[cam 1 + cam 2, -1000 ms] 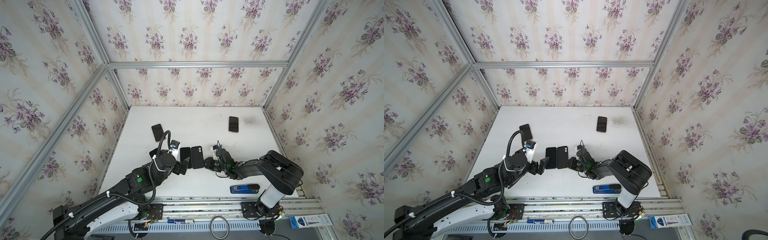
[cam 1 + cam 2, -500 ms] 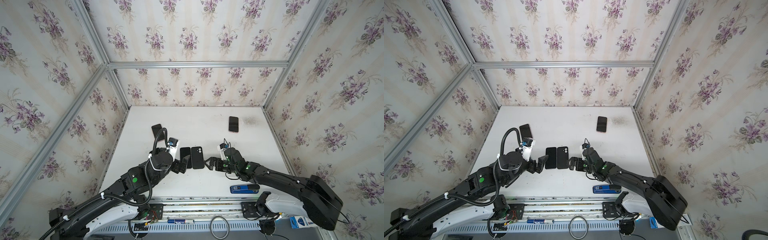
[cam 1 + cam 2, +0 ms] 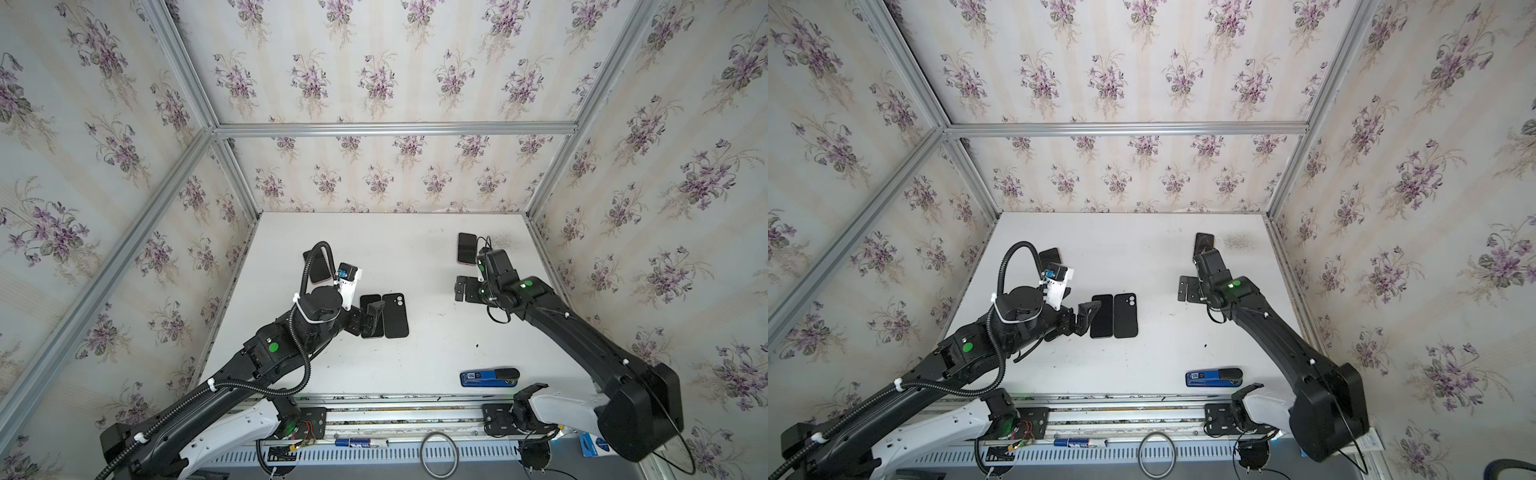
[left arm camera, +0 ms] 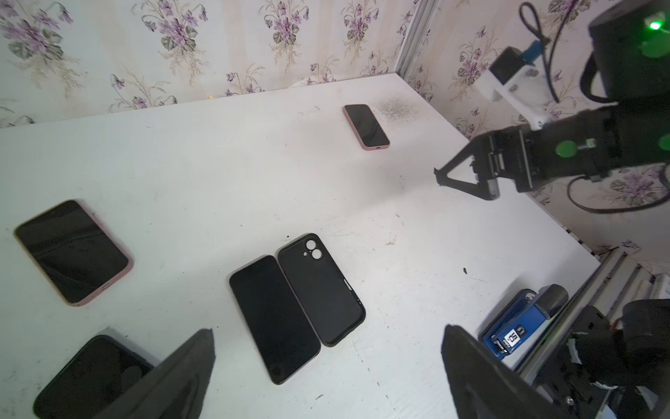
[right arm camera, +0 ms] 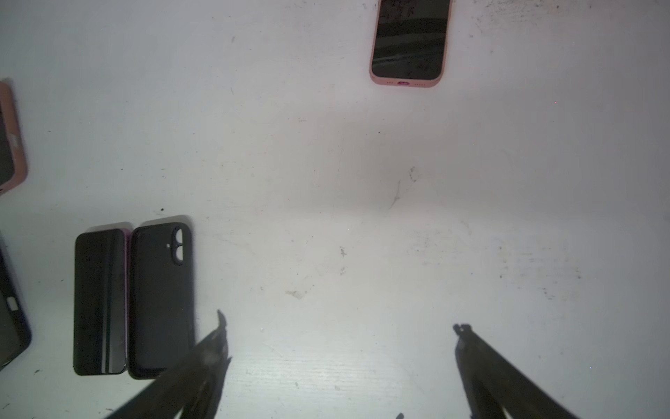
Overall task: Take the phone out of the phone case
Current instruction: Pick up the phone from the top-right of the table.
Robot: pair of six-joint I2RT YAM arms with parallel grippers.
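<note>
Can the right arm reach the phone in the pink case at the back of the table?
Probably yes. The pink-cased phone lies flat on the table, close beside the right arm. The arm's jaws stand wide open and empty, and the right wrist view shows only bare table between them and the phone.

There's the phone point(image 3: 1101, 316), out of its cover and lying flat on the white worktop point(image 3: 1142, 257), a glossy black slab with its dark screen up. Just beside it, long edge to long edge, the empty black phone case point(image 3: 1126, 316) lies open side up, with its twin camera cut-out at the far end.
</note>
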